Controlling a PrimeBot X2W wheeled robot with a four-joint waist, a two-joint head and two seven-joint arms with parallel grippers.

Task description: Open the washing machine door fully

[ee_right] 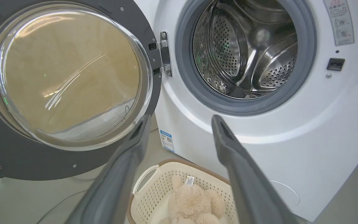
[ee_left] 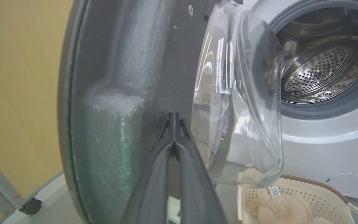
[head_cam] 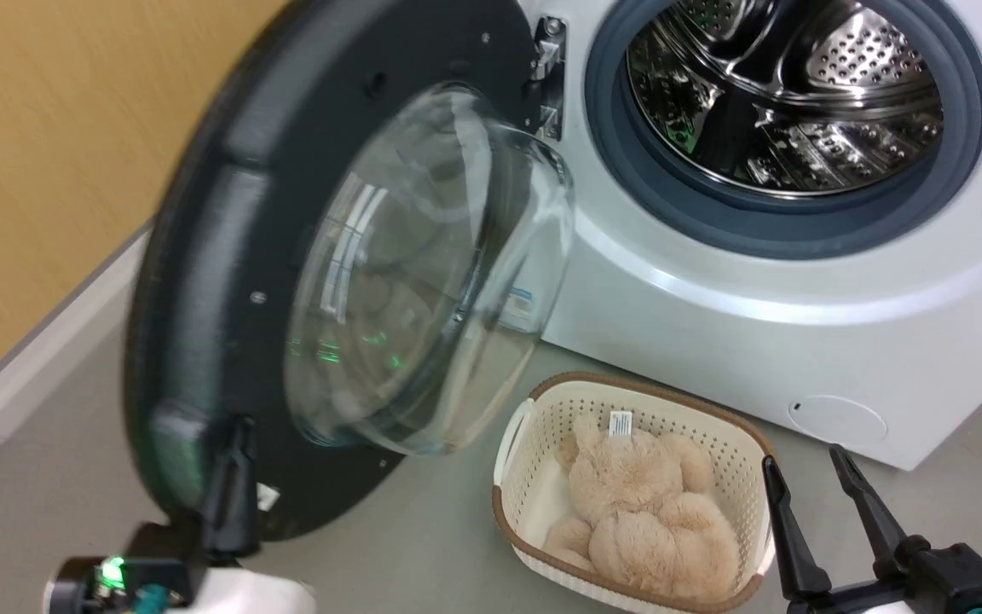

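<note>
A: Where is the door?
B: The washing machine door [head_cam: 227, 281] stands out left of the drum [head_cam: 785, 94]. My left gripper [ee_left: 174, 116], pinched together and empty, has its tips against the inner face. I judge a further leftward push is needed.
A: Right gripper?
B: My right gripper [head_cam: 802, 456] is spread wide, empty, at the near right.

Its dark fingers [head_cam: 785, 533] taper; the forearm [head_cam: 261, 599] is white.

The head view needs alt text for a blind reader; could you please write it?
The washing machine door stands open at left, the shut left pincer against its inner face. The steel drum is exposed; a basket holding a plush toy sits by the open right pincer.
</note>
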